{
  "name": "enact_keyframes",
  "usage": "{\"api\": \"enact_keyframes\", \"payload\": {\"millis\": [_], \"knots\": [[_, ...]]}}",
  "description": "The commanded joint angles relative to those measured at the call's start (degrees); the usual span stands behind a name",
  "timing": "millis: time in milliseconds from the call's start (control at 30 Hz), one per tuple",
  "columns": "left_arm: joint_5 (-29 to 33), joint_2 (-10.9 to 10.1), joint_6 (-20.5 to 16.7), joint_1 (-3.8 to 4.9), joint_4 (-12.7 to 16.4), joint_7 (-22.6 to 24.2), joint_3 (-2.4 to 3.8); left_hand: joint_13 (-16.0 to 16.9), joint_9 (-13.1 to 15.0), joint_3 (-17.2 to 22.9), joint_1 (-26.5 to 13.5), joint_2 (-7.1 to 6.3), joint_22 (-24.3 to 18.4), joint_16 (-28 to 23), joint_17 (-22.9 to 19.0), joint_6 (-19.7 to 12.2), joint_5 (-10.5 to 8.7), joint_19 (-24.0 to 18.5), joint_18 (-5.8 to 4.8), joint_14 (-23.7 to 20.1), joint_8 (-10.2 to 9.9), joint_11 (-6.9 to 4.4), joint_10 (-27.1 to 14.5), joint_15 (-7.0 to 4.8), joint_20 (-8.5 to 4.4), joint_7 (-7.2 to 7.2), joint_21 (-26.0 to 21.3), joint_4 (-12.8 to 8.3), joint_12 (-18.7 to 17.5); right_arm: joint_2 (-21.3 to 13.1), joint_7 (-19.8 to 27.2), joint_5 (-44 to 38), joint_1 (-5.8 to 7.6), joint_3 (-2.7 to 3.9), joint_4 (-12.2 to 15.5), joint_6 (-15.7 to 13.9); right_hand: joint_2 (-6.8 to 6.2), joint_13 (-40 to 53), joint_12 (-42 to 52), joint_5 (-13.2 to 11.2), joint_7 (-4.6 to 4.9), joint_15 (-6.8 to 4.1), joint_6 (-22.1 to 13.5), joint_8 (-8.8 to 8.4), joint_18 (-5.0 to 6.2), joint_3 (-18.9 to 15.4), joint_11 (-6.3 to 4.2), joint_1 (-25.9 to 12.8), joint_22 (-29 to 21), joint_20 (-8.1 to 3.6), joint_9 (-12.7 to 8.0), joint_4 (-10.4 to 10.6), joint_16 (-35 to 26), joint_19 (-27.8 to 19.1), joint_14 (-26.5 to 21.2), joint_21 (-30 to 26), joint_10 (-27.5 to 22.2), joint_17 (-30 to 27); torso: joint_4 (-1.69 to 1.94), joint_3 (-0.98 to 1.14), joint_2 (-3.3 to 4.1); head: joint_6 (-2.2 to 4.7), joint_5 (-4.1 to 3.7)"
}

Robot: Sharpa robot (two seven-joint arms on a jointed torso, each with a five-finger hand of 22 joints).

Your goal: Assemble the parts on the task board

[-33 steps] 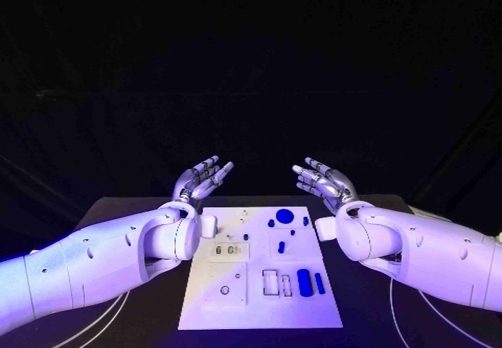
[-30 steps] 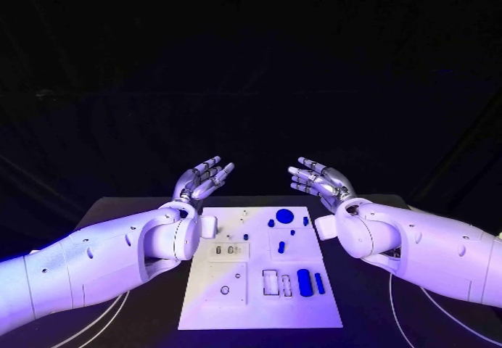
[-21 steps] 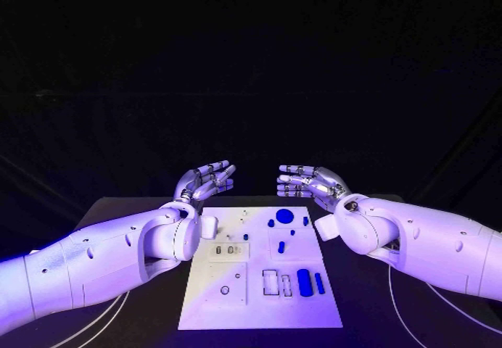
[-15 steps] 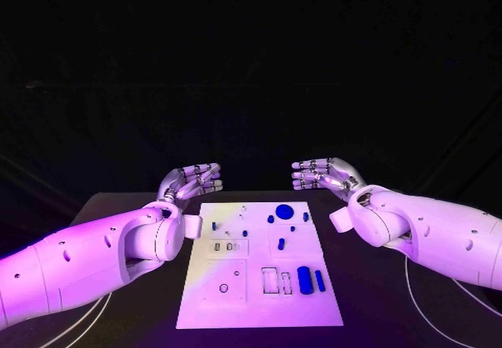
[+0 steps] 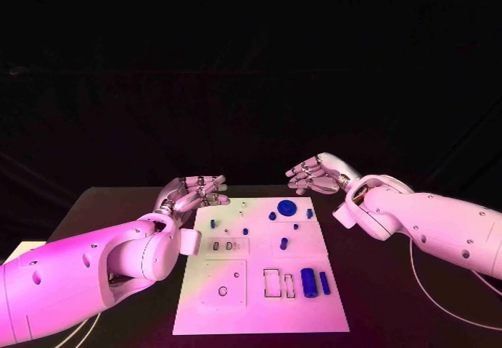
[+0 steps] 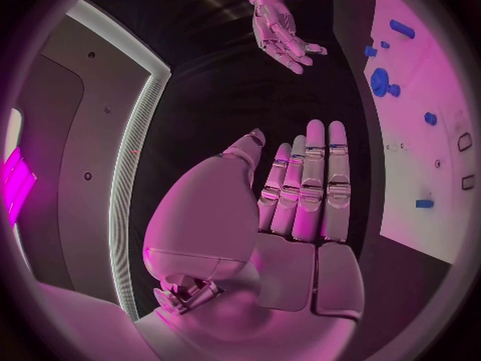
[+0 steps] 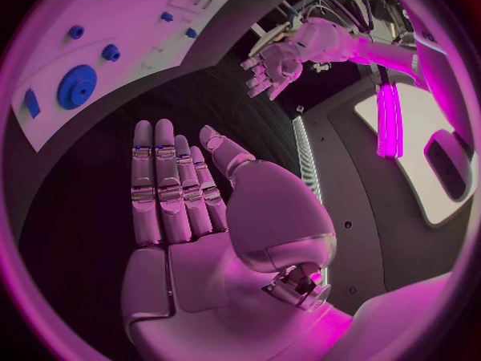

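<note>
task board point(image 5: 262, 290) on black table point(image 5: 115, 210)

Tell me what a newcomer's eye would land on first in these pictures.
First, the white task board in the middle of the black table, dotted with small blue parts, the big round blue part near its far edge. Then the two silver hands, left hand and right hand, flanking that far end, both holding nothing.
</note>
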Motion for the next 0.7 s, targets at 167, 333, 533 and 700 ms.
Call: {"api": "enact_keyframes", "payload": {"millis": [167, 333, 533, 700], "knots": [[0.0, -2.0, 1.7, 0.44, 4.6, -0.1, 0.45, 0.1, 0.0, 0.4, -0.3, -1.25, 1.0, 5.1, 5.3, 2.0, -0.01, 5.0, 1.00, 4.1, -1.2, -0.81, 2.7, -1.51, -1.65, -0.49, 1.7, -0.2, -1.2, 1.1, -14.1, -28.6, 1.56, 0.16, 0.0, 5.5, -2.69, 0.3, -0.4, -0.9, -2.12, -4.58, 2.6, -0.68, 0.63, -2.1, -2.94, -0.2, 5.5, -5.30, 0.1, 0.6, 10.7, 12.5, 13.4, 11.5, 6.3, 7.2, 0.32, -0.39, 3.35, 1.23, -0.63], [0.0, -2.3, 1.5, 0.56, 6.5, -0.1, 0.67, 0.0, 0.0, 0.4, -0.3, -1.29, 1.0, 5.6, 5.8, 1.9, -0.02, 5.1, 0.95, 3.8, -1.4, -0.77, 2.6, -1.49, -1.69, -0.44, 1.7, -0.3, -1.4, 1.6, -17.3, -37.5, 2.25, 0.19, 0.8, 7.5, -2.96, 0.3, -0.6, -0.3, -2.77, -5.21, 3.9, -0.62, 0.54, -1.8, -3.57, -0.1, 8.1, -5.95, 0.1, 0.5, 18.3, 12.6, 13.1, 16.0, 7.2, 12.2, 0.85, -0.75, 4.83, 1.67, -1.15], [0.0, -2.4, 1.5, 0.59, 7.7, -0.1, 0.74, 0.0, 0.0, 0.4, -0.3, -1.31, 1.1, 6.0, 6.2, 1.9, -0.02, 5.1, 0.92, 3.5, -1.6, -0.71, 2.5, -1.45, -1.69, -0.38, 1.7, -0.3, -1.6, 2.5, -19.0, -45.0, 2.58, 0.23, 1.4, 9.2, -3.22, 0.4, -0.7, -0.1, -3.19, -5.42, 4.5, -0.76, 0.57, -1.1, -3.80, -0.5, 11.0, -6.19, 0.1, 0.6, 24.6, 12.3, 12.9, 20.6, 7.1, 16.6, 1.28, -1.22, 6.39, 1.90, -1.51], [0.0, -2.4, 1.5, 0.58, 8.2, -0.1, 0.76, 0.0, 0.0, 0.4, -0.3, -1.30, 1.1, 6.2, 6.4, 1.9, -0.02, 5.1, 0.91, 3.4, -1.6, -0.70, 2.4, -1.44, -1.69, -0.37, 1.7, -0.3, -1.6, 3.2, -19.0, -48.0, 2.67, 0.24, 1.9, 10.2, -3.44, 0.3, -0.8, 0.1, -3.27, -5.41, 4.5, -0.77, 0.55, -0.3, -3.69, -0.8, 12.7, -6.11, 0.1, 0.6, 27.4, 11.7, 12.7, 23.1, 5.9, 18.7, 1.36, -1.42, 7.17, 2.11, -1.56]]}}
